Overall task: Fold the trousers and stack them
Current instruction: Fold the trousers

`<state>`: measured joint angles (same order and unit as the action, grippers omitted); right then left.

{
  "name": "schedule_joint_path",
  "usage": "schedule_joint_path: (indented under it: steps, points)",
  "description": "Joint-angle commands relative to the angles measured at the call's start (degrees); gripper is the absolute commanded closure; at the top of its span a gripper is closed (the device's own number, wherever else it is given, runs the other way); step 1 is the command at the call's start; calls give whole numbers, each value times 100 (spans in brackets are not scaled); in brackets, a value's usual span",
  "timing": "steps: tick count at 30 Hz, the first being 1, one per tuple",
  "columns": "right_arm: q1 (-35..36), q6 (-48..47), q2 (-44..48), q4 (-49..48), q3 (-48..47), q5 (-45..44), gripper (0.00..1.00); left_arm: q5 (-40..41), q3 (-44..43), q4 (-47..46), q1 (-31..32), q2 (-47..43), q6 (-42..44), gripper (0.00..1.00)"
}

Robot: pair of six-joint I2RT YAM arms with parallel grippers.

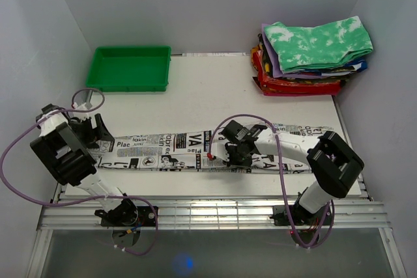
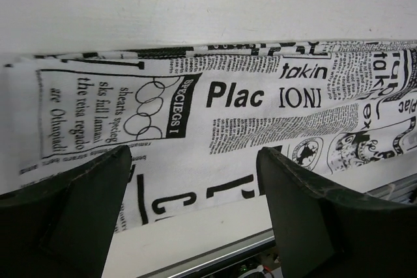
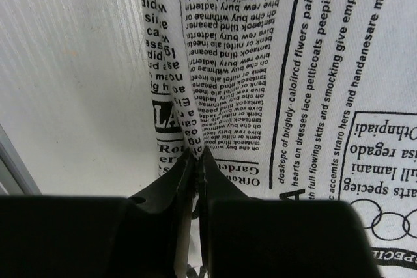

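Trousers (image 1: 163, 151) lie flat along near worktop (image 1: 215, 89). Right gripper (image 3: 197, 159) clenched on cloth pinch at mid-length; left gripper (image 2: 195, 161) released over left end. Fold step in hand; next prob. needs left grasp.

On my white table (image 1: 215, 99) a green tray (image 1: 131, 68) sits far away on the left. Far on the right is a pile of folded clothes (image 1: 306, 73). A green and white one (image 1: 319, 45) lies on top, red ones (image 1: 296, 86) at the bottom.
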<state>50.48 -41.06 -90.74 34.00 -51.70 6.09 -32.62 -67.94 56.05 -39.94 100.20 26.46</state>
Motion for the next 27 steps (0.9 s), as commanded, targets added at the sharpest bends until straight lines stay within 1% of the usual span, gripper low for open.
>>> schedule_joint_path:
  steps: [1,6,7,10,11,12,13,14,15,20,27]
  points:
    - [-12,89,-234,116,-147,-38,92,132,-517,309,-92,-677,307,10]
    - [-12,116,-242,256,-402,-20,92,432,-650,468,-373,-739,308,19]
    - [-12,116,-286,265,-419,-46,92,467,-641,451,-435,-739,220,24]
    - [-12,142,-278,291,-490,-90,92,301,-685,415,-873,-757,9,26]
    - [-12,151,-243,292,-499,-108,92,222,-711,433,-1023,-757,-87,24]
    - [-12,194,-138,300,-516,-116,92,160,-729,511,-1277,-739,-106,19]
    - [-12,221,-94,318,-577,-143,92,142,-712,547,-1366,-722,-106,13]
    - [-12,238,-58,335,-595,-143,92,203,-677,565,-1445,-721,-88,4]
    - [-12,247,3,353,-613,-125,92,256,-616,556,-1577,-713,-71,2]
    - [-12,212,-14,397,-666,-90,92,458,-194,530,-1894,-572,-351,2]
    - [-12,221,-119,406,-789,-29,92,257,430,188,-1929,-414,-896,2]
